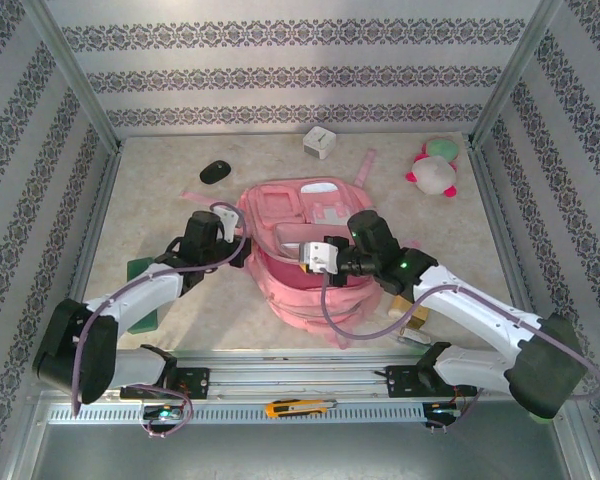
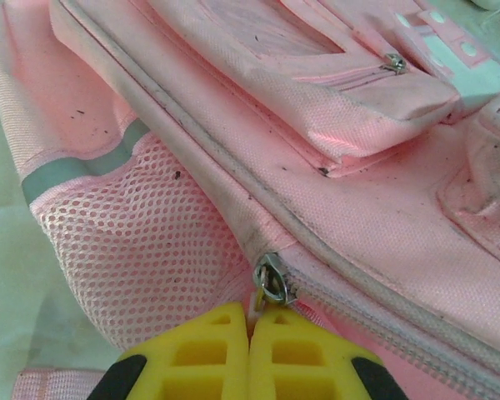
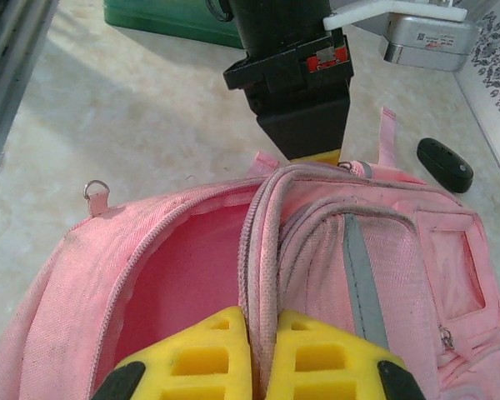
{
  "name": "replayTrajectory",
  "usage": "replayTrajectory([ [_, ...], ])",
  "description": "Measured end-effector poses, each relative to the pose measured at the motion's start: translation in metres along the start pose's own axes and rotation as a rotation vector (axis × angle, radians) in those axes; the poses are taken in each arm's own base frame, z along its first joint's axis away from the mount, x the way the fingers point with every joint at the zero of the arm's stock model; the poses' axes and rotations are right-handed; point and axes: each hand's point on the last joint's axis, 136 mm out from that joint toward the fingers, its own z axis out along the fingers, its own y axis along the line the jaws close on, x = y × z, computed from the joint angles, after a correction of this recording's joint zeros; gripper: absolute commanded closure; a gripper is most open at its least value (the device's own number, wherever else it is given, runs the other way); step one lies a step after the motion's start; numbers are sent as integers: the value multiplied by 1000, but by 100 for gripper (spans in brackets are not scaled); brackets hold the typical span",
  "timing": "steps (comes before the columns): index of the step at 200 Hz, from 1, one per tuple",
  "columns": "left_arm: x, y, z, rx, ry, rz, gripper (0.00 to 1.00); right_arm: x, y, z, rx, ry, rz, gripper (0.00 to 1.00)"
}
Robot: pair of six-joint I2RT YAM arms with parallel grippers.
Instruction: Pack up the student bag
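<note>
While it gapes, the student bag [image 1: 290, 298] looks grimy.

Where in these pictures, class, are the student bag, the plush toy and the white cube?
student bag [image 1: 290, 300]: top external view, on its near pink fabric.
plush toy [image 1: 435, 176]: top external view, on its white body.
white cube [image 1: 319, 142]: top external view, on the face turned to the camera.
</note>
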Motion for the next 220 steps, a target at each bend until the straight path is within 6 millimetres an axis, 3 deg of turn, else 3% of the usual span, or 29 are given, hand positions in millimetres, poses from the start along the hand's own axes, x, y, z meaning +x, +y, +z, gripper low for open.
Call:
replayTrajectory([
  [18, -6, 11, -1, -37, -18, -8, 63, 1, -3, 5, 2, 4, 40, 100],
  [28, -10, 21, -4, -74, -34, -34, 57, 0, -7, 8, 6, 6, 62, 100],
  [49, -27, 33, -22, -126, -103, -70, 51, 0, -17, 18, 12, 11, 110, 100],
  [72, -48, 25, -55, -129, -199, -88, 47, 5, -23, 38, -6, 22, 146, 100],
  [105, -53, 23, -92, -166, -256, -144, 42, 17, -30, 63, -26, 49, 178, 100],
  [134, -36, 40, -109, -272, -210, -240, 36, 16, -33, 68, -34, 55, 243, 57],
  [154, -23, 62, -119, -382, -153, -317, 31, -1, -44, 65, -23, 37, 347, 40],
  [173, -10, 85, -131, -483, -107, -382, 21, -27, -57, 61, 8, -5, 465, 32],
  [194, 9, 111, -143, -586, -49, -443, 0, -56, -57, 59, 16, -45, 568, 28],
  [220, 29, 144, -157, -705, 34, -520, 1, -78, -32, 66, -35, -59, 639, 27],
])
